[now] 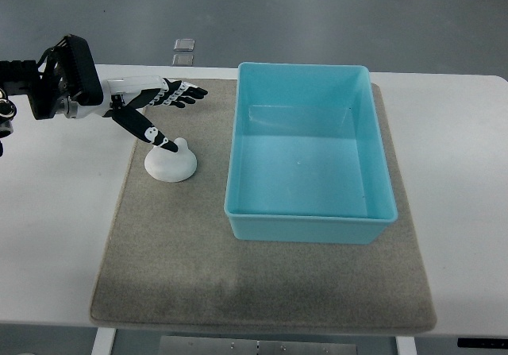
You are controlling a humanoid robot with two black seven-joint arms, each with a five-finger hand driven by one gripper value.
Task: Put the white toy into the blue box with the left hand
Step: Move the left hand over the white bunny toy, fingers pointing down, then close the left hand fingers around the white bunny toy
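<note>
The grey felt mat (262, 283) lies closest, its near edge running just short of the near edge of the white worktop (55, 244), and it covers most of the middle of that surface. On the mat's right half sits the blue box (311, 226), a light blue open tub with nothing inside, its long sides running from the near part of the mat up to the mat's far edge.

To the left of the box, toward the mat's far left corner, rests the white toy (170, 164), a small rounded lump with a little bump on top, sitting apart from the box wall with bare mat between them.

The left hand (151, 105) reaches in from the worktop's left edge on a black-and-white forearm. Its fingers (181, 94) are stretched out wide and hold nothing, pointing toward the box, while the thumb (149, 131) angles down and its tip sits right at the top of the toy; whether it actually touches I cannot tell.

Beyond the worktop's far edge, two small square plates (182, 51) lie on the grey floor.
</note>
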